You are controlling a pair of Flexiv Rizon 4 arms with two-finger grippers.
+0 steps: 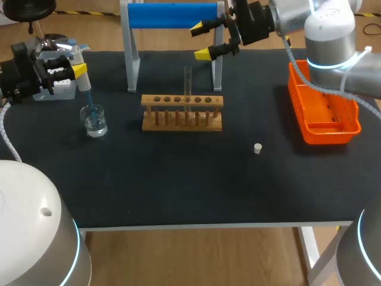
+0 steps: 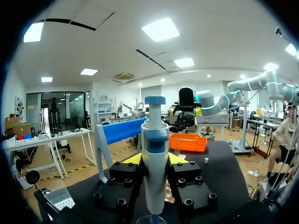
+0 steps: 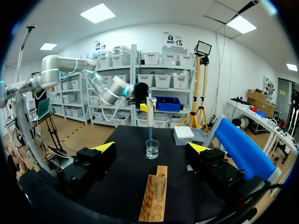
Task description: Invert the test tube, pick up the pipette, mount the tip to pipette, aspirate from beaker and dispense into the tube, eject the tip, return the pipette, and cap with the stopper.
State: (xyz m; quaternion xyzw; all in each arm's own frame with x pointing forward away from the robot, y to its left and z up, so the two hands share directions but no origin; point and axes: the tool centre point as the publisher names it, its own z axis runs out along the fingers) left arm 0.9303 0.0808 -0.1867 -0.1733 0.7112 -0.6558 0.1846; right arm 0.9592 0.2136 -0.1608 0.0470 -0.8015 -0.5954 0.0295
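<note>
White and blue-grey plastic pipette (image 1: 84,84) stands approx. upright at the table's far L, clamped btwn the two yellow-tipped fingers of the left gripper (image 2: 154,161), which are closed on its body from both sides. Its translucent blue tip (image 1: 89,102) points down into the small clear glass beaker (image 1: 95,121) w/ liquid, so the step in hand looks like aspirating. Key relation for the next move: the clear glass test tube (image 1: 187,89) lies at about 3 o'clock from the beaker in the head view, well apart, standing upright w/ mouth up in a middle hole of the light wooden rack (image 1: 181,113). Tube axis and pipette axis are both vertical, so the carry prob. needs a lift, a sideways shift toward 3 o'clock, then a straight drop over the mouth. The right gripper (image 1: 202,40) hovers at roughly 12 to 1 o'clock from the tube, nearer to it than the L arm, fingers wide apart and holding nothing. Small white stopper (image 1: 258,148) lies on the black mat at about 4 o'clock from the rack, on the R arm's side.
</note>
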